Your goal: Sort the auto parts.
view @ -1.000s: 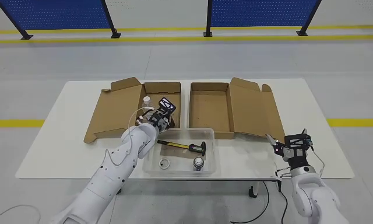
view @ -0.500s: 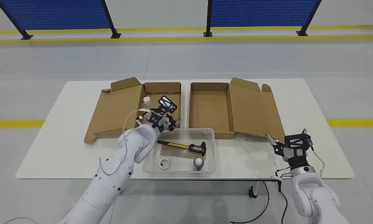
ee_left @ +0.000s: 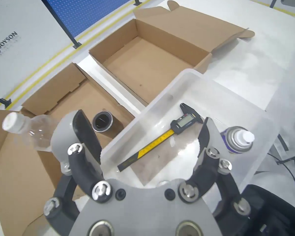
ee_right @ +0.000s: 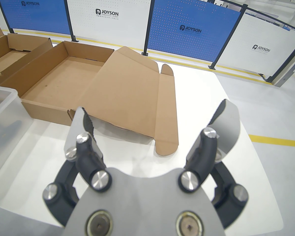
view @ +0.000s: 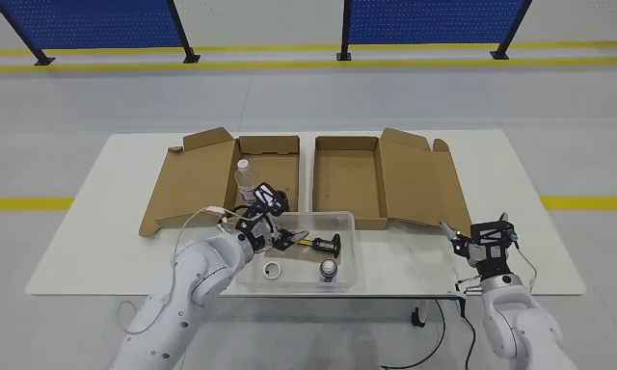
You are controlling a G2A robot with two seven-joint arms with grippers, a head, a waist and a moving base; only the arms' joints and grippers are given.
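Auto parts lie mostly in a clear plastic bin (view: pixel 318 215) at the front middle of the white surface (view: pixel 116 216): a caliper (ee_left: pixel 162 140) with a yellow scale and black head lies aslant on the bin floor, a spray can (ee_left: pixel 237 137) with a white nozzle stands upright beside it, and a small white ring (view: pixel 273 269) lies near the front wall. Behind the bin two cardboard boxes sit side by side with their lids folded flat outward. The left box (view: pixel 193 192) holds a clear bottle (ee_left: pixel 32 131) with a white cap, standing upright, and a black cylinder (ee_left: pixel 102 122) standing near the corner closest to the bin; the right box (view: pixel 345 182) shows a bare floor. The left claw (ee_left: pixel 143 121) hangs spread above the bin's left end, pinching nothing. The right claw (ee_right: pixel 152 110) is spread too, above the surface's front right corner, near the right box's lid. Around the surface runs pale grey floor (view: pixel 308 100) crossed by yellow lines (view: pixel 289 64), and beyond stand blue panels (view: pixel 439 9) and white ones on black posts.
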